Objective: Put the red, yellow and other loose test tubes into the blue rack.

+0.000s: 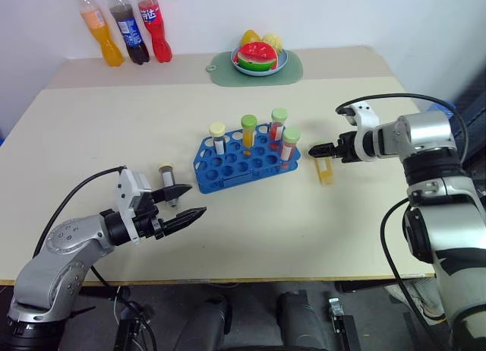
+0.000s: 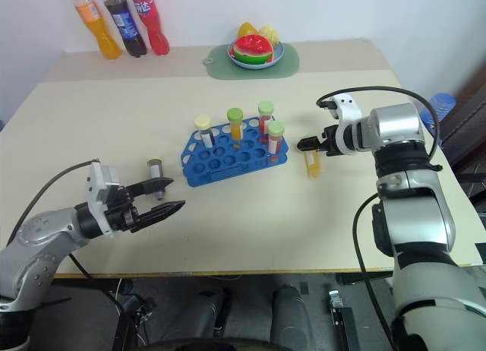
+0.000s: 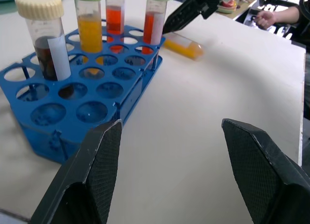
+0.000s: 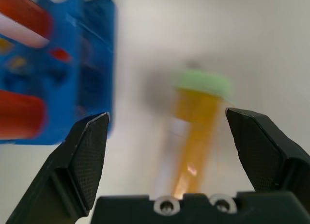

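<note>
Yellow liquid filled the green-capped test tube (image 1: pixel 326 171), lying flat just right of the blue rack (image 1: pixel 244 159) at frame centre, directly below my right gripper (image 1: pixel 314 150). Its long axis ran toward the frame's bottom. My right fingers (image 4: pixel 87 151) stood wide and my left gripper (image 1: pixel 193 202) part open, both holding nothing.

Four upright tubes (image 1: pixel 249 132) in blue rack (image 1: pixel 243 162)

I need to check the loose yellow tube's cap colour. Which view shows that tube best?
The right wrist view: the yellow tube lies close between open fingers, green cap visible. Both eye views show it small beside the blue rack; the left wrist view shows it distant.
</note>
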